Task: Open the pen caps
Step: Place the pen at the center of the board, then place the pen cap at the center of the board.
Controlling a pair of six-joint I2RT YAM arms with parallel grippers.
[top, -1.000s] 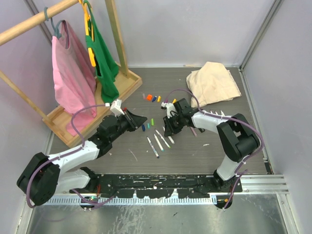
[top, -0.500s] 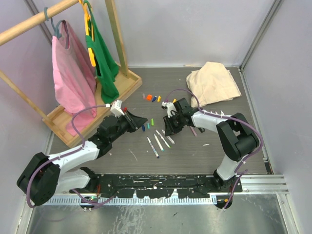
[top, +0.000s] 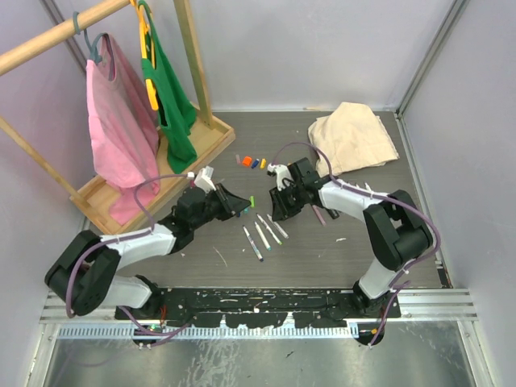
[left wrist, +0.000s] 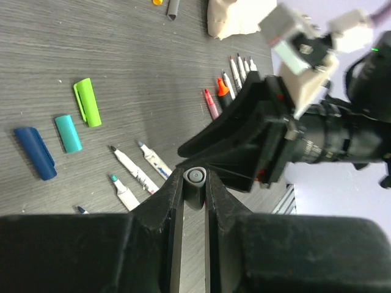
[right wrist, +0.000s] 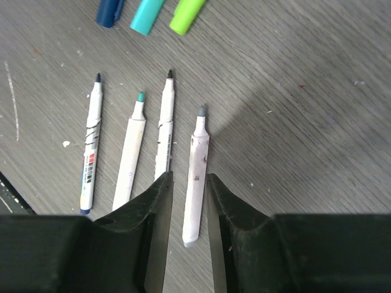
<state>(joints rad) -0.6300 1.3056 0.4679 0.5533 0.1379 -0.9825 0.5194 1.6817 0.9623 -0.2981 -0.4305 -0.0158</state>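
Lower centre: left gripper (left wrist: pixel 194 189) pinches a grey cap (left wrist: pixel 194 177); right gripper (right wrist: pixel 187 180), jaws parted, straddles the grey-tipped pen (right wrist: pixel 198 146) lying on the table — a careless lift may roll it into the neighbouring pen (right wrist: pixel 164 131).

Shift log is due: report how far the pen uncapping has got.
Done: four bare-tipped pens lie in a row, three loose caps nearby. In hand: left gripper pinches a grey cap; right gripper open over the grey-tipped pen. Remaining: maybe the farther pens; unclear if capped.

Smooth plastic pen caps (left wrist: pixel 87 102), matt grained table (right wrist: pixel 317 110) (white-flecked)
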